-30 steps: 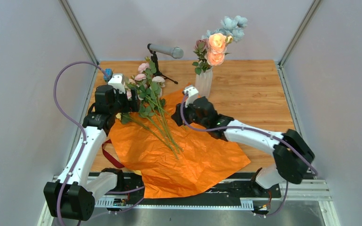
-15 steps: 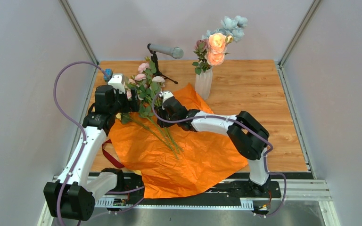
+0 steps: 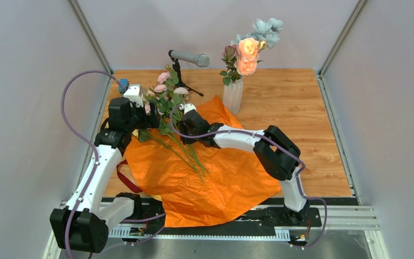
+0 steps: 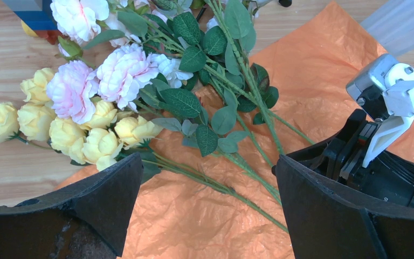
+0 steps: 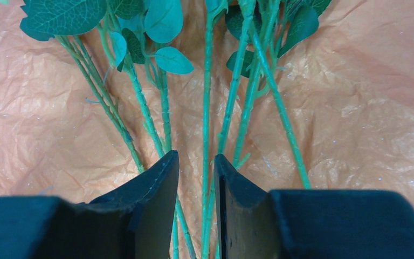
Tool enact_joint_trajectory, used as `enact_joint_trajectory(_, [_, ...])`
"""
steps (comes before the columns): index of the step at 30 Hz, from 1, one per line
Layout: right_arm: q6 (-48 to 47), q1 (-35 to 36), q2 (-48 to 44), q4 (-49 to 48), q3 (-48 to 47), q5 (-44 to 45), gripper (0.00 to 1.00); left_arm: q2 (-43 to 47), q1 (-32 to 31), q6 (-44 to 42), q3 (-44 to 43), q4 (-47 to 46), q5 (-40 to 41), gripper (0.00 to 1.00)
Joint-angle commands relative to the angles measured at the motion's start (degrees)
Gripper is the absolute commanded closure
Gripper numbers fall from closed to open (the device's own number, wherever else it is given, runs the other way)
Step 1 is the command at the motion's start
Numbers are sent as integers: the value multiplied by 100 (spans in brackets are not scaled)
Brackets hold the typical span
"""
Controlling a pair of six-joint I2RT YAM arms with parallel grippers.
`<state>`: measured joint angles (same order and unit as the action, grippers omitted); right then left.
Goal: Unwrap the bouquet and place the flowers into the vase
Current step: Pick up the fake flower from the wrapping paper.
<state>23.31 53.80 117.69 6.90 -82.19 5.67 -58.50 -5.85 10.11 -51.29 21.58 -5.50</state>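
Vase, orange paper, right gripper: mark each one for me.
vase [image 3: 233, 97], top external view, on its ribbed white body.
orange paper [image 3: 237, 181], top external view, on a bare stretch towards its right corner.
right gripper [image 5: 195, 162], right wrist view, midway between its two fingertips.

I've swung the right gripper [image 5: 195, 162] left, away from the vase [image 3: 233, 94] — its fingers [image 5: 159, 189] have narrowed around stems of the flowers [image 4: 124, 70].
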Motion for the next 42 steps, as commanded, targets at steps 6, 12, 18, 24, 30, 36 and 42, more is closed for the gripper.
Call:
enact_joint_trajectory(6, [-268,-36,96,110,-423,388,69,129,39,-22,-30,-128,-22,0])
enact_joint_trajectory(12, [-344,-114,358,206,-582,451,73,137,39,-27,-30,-122,-22,0])
enact_joint_trajectory(18, [-504,-162,578,280,-831,484,77,129,39,-18,-30,-119,-39,0])
enact_joint_trajectory(24, [-549,-192,647,317,-943,461,87,129,32,-18,-30,-128,-31,0])
enact_joint_trajectory(30, [-430,-188,426,363,-866,497,93,120,39,-18,-30,-128,-39,0])
enact_joint_trajectory(36, [-393,-194,17,270,-590,436,100,112,34,-9,-30,-128,-56,0])
enact_joint_trajectory(42, [-282,-197,-654,-458,124,517,100,132,35,12,-15,-137,-57,0])
